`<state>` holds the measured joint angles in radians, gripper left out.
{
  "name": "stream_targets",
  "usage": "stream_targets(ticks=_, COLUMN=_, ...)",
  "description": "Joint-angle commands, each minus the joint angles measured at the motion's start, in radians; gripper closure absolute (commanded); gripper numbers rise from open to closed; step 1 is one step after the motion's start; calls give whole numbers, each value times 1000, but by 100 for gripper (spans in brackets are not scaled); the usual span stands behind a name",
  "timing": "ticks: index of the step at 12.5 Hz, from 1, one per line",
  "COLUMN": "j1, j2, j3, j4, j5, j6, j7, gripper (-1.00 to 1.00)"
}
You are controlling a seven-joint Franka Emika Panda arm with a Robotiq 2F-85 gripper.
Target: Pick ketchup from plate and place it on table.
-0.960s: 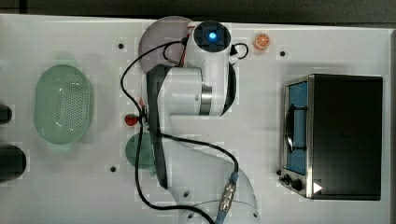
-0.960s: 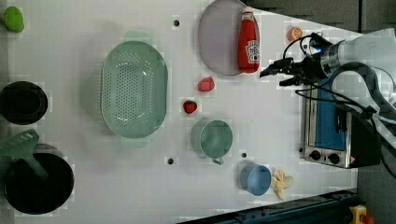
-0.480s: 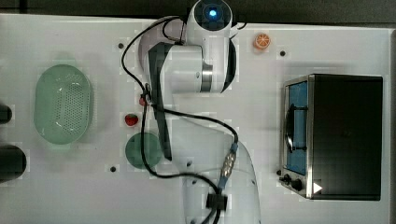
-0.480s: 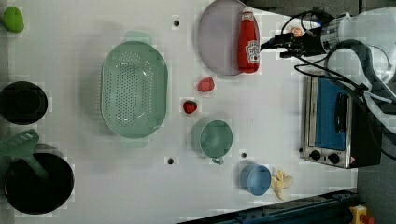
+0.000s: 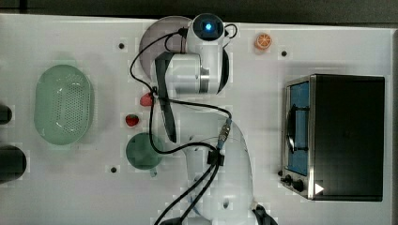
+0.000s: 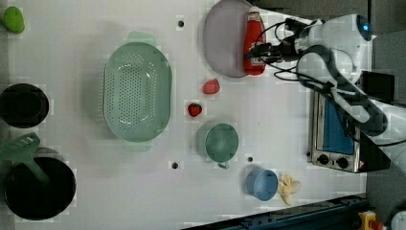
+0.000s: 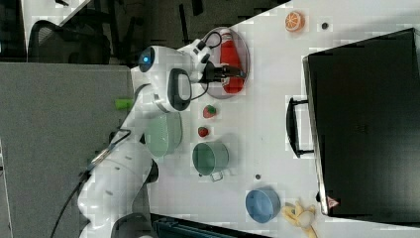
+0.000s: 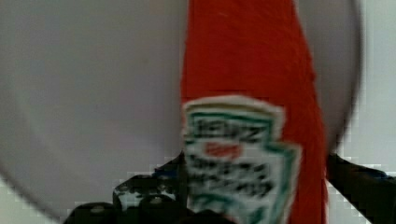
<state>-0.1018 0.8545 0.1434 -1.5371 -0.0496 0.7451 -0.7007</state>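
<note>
the red ketchup bottle (image 6: 253, 44), matte with a white label, lies flat on the matte greyish-pink round plate (image 6: 222, 40), along its rim nearest the arm. the gripper (image 6: 256, 51) straddles it, fingers wide apart. bare white table (image 6: 287, 120) lies beside the plate.

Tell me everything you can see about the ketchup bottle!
The ketchup bottle is red, looks like soft fabric, with a white cap and a white-and-green Heinz label. It lies flat on the plate, near the rim at the left view's right, cap toward that view's top. The open gripper straddles its lower half.
</note>
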Motion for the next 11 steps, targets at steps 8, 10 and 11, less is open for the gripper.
stream_targets(ticks=8, j1=31, j2=32, j3=-9, j4=51, j5=-22, j6=113, j7=-50, gripper=-42)
stream_targets(ticks=10, j1=33, j2=30, j3=-8, j4=54, j5=-21, j6=112, j7=-48, gripper=-19)
stream_targets(ticks=11, j1=33, j2=24, j3=-6, j4=56, j5=-21, j6=112, j7=-46, gripper=-19)
